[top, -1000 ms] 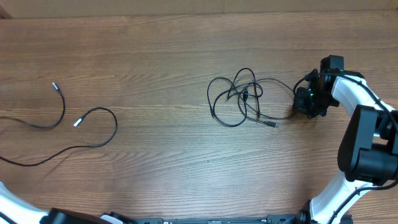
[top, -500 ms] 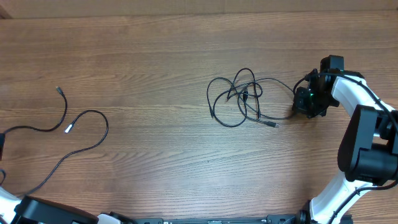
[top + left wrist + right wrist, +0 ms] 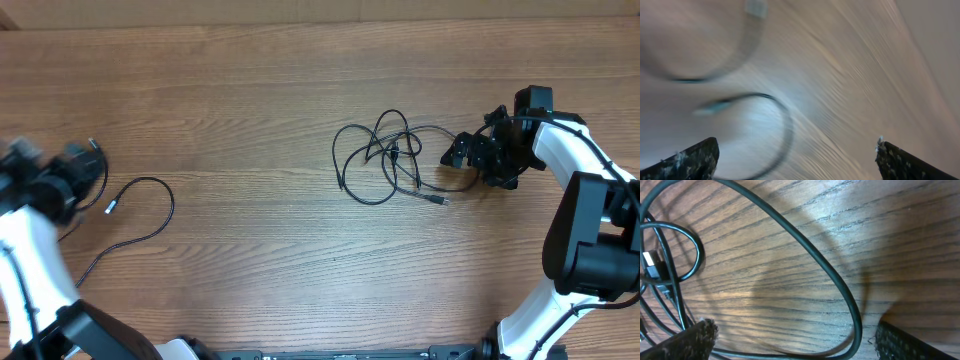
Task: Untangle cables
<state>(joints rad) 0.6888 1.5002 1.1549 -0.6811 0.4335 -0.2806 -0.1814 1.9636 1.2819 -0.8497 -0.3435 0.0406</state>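
A knot of thin black cables (image 3: 385,160) lies right of the table's middle, with a small plug (image 3: 441,201) at its lower right. One loop of it (image 3: 825,275) runs on the wood between the wide-apart fingers of my right gripper (image 3: 458,160) (image 3: 795,340), which is open and holds nothing. A separate cable (image 3: 160,215) with a silver-white tip (image 3: 108,208) curls at the left. My left gripper (image 3: 82,170) (image 3: 797,160) hovers over that cable's upper end, open and blurred by motion. A smeared piece of the cable (image 3: 785,125) shows below it.
The wooden table (image 3: 250,90) fills the view. The right arm's white links (image 3: 590,210) stand along the right edge and the left arm's (image 3: 30,250) along the left edge. Thicker arm wiring (image 3: 600,155) runs by the right wrist.
My left arm has swung up into view at the left, and the separate cable has shifted and bent. My right gripper has opened, releasing the loop at the tangle's right side.
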